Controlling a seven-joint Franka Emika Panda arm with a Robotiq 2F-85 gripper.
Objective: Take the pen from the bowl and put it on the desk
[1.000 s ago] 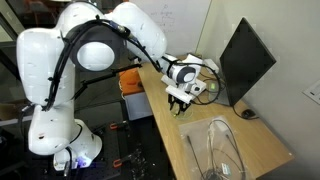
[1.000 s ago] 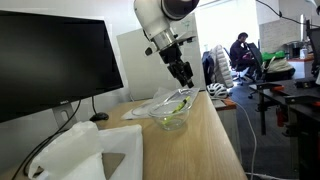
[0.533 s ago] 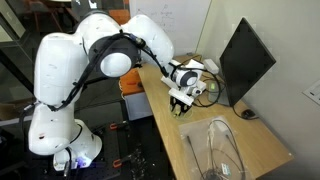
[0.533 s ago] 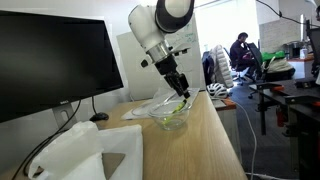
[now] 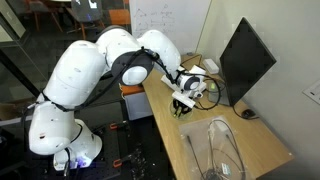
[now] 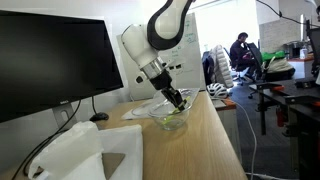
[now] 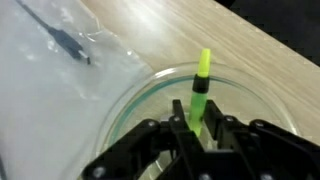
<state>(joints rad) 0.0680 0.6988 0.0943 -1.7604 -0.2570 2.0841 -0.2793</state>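
A green pen (image 7: 199, 88) with a yellow-green tip stands tilted in the small see-through bowl (image 7: 126, 104); the bowl also shows in an exterior view (image 6: 170, 120). My gripper (image 7: 194, 125) reaches down into the bowl, and its two fingers sit tight against both sides of the pen's lower body. In both exterior views the gripper (image 5: 181, 104) (image 6: 177, 101) is low over the light wood desk (image 5: 190, 150) (image 6: 208, 140). The pen's lower end is hidden by the fingers.
A large clear container (image 5: 222, 150) lies on the desk near the bowl, seen as clear plastic (image 7: 50, 75) with a dark thin object (image 7: 65, 40) in it. A black monitor (image 5: 245, 60) (image 6: 50, 60) stands at the desk's back. A white object (image 6: 90, 155) lies at one end.
The arm has swung lower and the gripper has come down from above the bowl into it, ending around the pen.
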